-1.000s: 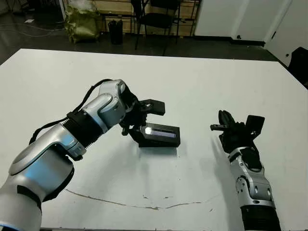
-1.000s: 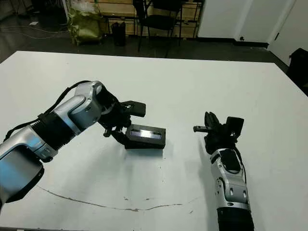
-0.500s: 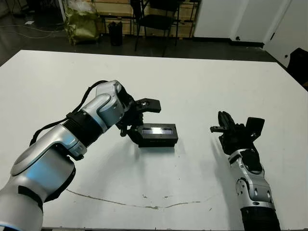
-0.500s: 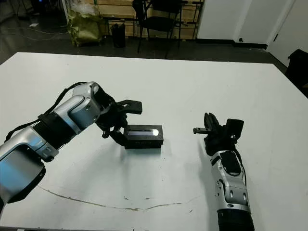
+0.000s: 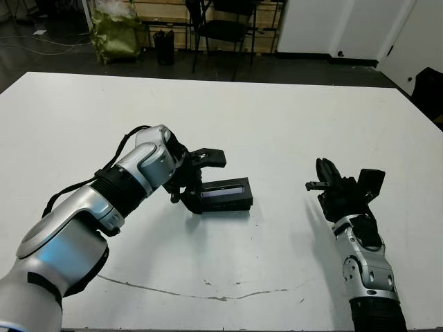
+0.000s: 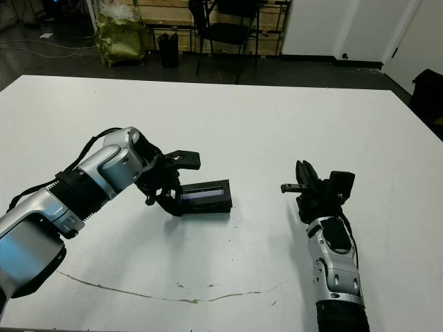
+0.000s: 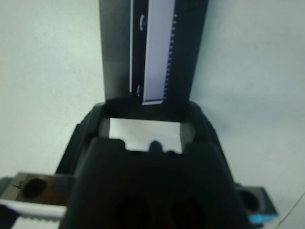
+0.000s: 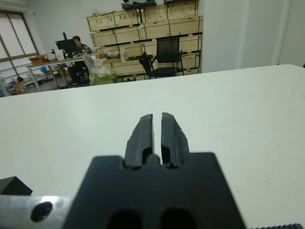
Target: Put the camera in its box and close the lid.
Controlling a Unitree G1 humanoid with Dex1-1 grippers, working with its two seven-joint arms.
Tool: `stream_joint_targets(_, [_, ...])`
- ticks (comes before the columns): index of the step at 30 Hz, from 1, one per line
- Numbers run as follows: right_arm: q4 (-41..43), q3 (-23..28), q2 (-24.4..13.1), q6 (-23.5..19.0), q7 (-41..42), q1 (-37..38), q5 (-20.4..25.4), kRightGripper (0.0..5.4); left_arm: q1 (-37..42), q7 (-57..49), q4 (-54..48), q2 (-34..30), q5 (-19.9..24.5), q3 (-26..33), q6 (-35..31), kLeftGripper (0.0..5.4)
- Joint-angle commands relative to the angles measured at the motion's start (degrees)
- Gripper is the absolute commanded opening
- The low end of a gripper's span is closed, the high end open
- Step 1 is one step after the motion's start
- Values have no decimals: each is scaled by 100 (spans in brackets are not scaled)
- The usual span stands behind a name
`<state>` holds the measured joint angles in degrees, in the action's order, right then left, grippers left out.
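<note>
- The lid (image 5: 225, 193), pale strip up, sits on the box near the middle of the surface (image 5: 291, 117); the camera is not visible, presumably inside.
- Left gripper (image 5: 197, 181) jaws closed on the lid's end, one on each side.
- Right gripper (image 5: 325, 181) jaws closed, empty, near the right edge.
- Judged nearly done: only seating the lid and withdrawing remain.

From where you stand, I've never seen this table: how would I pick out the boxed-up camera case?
Start at the white table and follow the silver left arm to its left gripper near the middle. The black box lies flat at those fingers, the only loose thing there, with a glossy pale strip along its lid.
</note>
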<state>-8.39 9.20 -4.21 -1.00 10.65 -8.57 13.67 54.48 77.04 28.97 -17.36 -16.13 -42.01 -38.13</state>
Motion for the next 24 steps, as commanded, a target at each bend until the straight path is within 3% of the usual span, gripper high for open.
stream_joint_targets(1, [49, 1, -3, -174, -108, 46, -24, 0, -77, -156, 131, -81, -146, -53, -7, 226])
stream_joint_targets(8, [9, -8, -43, -71, 45, 58, 30, 0, -213, -377, 1, -112, -88, 104, 317, 226])
stream_joint_targets(13, [21, 11, -16, -158, 4, 57, 60, 0, -132, -141, 268, -118, -5, 104, 1254, 341])
stream_joint_targets(17, [-137, 18, -42, 28, 136, 36, 81, 0, -58, -33, 395, -133, 28, 193, 1878, 434])
stream_joint_targets(21, [-21, -11, -11, -72, 6, 63, -9, 0, 97, 0, 384, -45, 145, 429, 1896, 529])
stream_joint_targets(24, [48, -21, -22, -199, -39, 63, 6, 0, 198, 44, 447, 35, 256, 609, 1902, 538])
